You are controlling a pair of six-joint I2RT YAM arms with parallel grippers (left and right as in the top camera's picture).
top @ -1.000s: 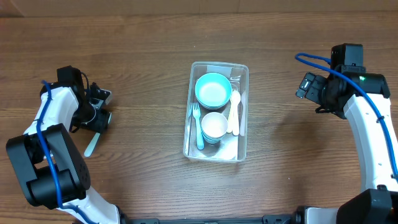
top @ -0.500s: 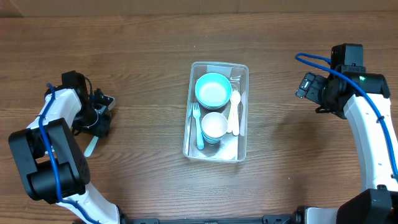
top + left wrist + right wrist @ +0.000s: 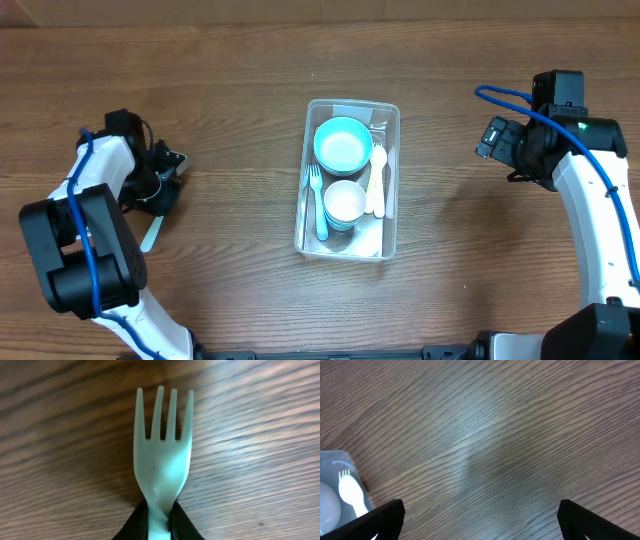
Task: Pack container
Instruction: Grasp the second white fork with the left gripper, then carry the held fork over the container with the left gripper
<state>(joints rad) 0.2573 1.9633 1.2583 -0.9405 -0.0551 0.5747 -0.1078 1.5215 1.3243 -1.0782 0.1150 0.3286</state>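
Two pincers in view: left pincer clamped tight on a pale fork at its neck, tines over the worktop — right pincer gapes wide, nothing in it. Btwn the arms, mid-worktop, sits the container w/ bowls & cutlery inside.

Both arms have white shells and black joints: left arm at nine o'clock, right arm at three o'clock. A blue cable runs along each. A green light shows near the right wrist. The right gripper has matte black fingers.
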